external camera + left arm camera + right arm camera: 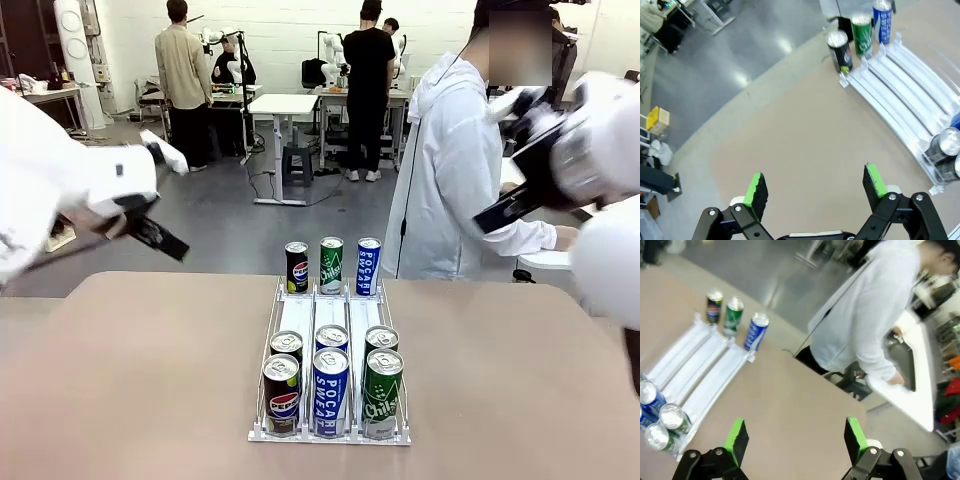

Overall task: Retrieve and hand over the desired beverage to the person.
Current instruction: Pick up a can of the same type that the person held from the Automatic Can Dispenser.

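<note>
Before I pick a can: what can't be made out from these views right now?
- Front view: labels of the middle-row cans, hidden behind the front cans.
- Left wrist view: near cans cut off by the right edge.
- Right wrist view: near cans cut off by the left edge.
- Which drink the person wants: turned away toward a side counter, no gesture visible.
- Front view: left gripper blurred.

Bright even light; near arms blurred; floor (740,80) glare.
</note>
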You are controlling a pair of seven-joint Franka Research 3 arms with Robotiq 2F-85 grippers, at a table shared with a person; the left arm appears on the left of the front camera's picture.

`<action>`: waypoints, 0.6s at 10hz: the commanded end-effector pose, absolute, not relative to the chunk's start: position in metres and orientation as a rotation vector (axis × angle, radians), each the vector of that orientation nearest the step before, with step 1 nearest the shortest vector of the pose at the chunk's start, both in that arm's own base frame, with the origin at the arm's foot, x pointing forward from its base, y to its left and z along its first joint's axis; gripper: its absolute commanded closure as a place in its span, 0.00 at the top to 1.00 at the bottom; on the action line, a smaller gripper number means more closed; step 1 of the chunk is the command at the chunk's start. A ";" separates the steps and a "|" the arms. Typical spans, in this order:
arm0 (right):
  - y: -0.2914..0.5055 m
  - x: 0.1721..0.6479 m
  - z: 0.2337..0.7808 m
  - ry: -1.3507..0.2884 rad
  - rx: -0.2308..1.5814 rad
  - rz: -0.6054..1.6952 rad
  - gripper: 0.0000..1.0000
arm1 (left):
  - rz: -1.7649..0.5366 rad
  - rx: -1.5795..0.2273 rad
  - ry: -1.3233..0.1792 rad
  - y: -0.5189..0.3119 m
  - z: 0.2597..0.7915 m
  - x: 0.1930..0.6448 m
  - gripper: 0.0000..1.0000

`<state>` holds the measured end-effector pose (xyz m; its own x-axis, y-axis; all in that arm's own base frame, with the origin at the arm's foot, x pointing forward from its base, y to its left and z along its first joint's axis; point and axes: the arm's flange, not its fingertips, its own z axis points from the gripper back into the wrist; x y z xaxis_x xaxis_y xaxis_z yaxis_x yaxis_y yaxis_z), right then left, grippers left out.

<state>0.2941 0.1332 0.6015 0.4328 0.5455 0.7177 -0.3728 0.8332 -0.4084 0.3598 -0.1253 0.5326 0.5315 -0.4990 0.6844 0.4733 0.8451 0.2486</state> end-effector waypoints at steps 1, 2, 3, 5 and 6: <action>0.140 0.271 0.621 -0.929 -0.275 0.575 1.00 | -0.561 0.059 -0.855 -0.105 0.551 0.308 1.00; 0.143 0.272 0.625 -0.901 -0.292 0.591 1.00 | -0.546 0.078 -0.876 -0.101 0.560 0.299 1.00; 0.147 0.272 0.618 -0.840 -0.308 0.624 1.00 | -0.520 0.084 -0.887 -0.097 0.563 0.286 1.00; 0.131 0.256 0.636 -0.959 -0.267 0.573 1.00 | -0.562 0.048 -0.882 -0.110 0.581 0.322 1.00; 0.131 0.256 0.636 -0.959 -0.267 0.573 1.00 | -0.562 0.048 -0.882 -0.110 0.581 0.322 1.00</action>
<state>0.2563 0.1319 0.6363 0.4571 0.5792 0.6750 -0.3496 0.8148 -0.4624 0.3153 -0.1071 0.5860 0.5081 -0.4828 0.7132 0.4408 0.8572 0.2662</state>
